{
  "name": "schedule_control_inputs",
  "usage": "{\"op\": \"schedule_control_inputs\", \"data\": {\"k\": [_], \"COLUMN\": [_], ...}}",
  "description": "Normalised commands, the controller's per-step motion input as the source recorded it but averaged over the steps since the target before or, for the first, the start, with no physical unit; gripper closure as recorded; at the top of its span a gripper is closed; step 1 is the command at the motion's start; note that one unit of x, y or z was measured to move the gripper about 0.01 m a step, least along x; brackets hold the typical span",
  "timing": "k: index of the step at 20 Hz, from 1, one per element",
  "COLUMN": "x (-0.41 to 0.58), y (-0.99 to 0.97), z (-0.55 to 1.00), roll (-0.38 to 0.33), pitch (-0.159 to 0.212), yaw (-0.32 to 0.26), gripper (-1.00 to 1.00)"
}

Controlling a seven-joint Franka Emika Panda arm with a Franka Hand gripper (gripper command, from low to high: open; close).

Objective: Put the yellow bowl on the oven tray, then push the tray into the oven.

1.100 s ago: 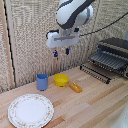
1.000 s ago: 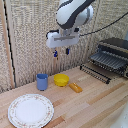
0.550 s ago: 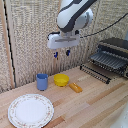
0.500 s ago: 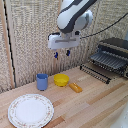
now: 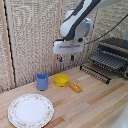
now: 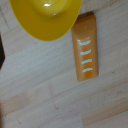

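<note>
A pale wooden table (image 5: 95, 107) with visible plank seams runs up to a woven, light-tan wall covering (image 5: 30, 35), and on it, from the exterior view's left, sit a white patterned plate (image 5: 30, 110), a blue cup (image 5: 42, 81), the yellow dish (image 5: 61, 79) and a flat orange piece (image 5: 75, 87) just beside the dish. The grabber (image 5: 65, 58) hangs in the air above the dish with its short fingers spread and holding nothing. At the exterior view's right the oven (image 5: 116, 50) stands with the baking sheet (image 5: 100, 71) drawn out in front of it, well apart from the dish
</note>
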Motion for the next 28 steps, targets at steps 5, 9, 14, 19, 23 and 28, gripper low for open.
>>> {"op": "schedule_control_inputs", "data": {"k": [5,9,14,19,23,28], "x": [0.181,0.181,0.16,0.224,0.209,0.077], "y": [-0.12,0.0,-0.1,-0.1,-0.01,0.2], "z": [-0.42,-0.38,-0.43,-0.32,-0.18,-0.04], "roll": [-0.008,-0.024,-0.01,-0.002,-0.051,-0.082], "pitch": [0.055,0.022,0.026,0.017,0.032,0.064], "yaw": [-0.012,0.023,0.031,0.049,0.055,0.003], "gripper": [-1.0,-1.0,-1.0,-1.0,-1.0,1.0]}}
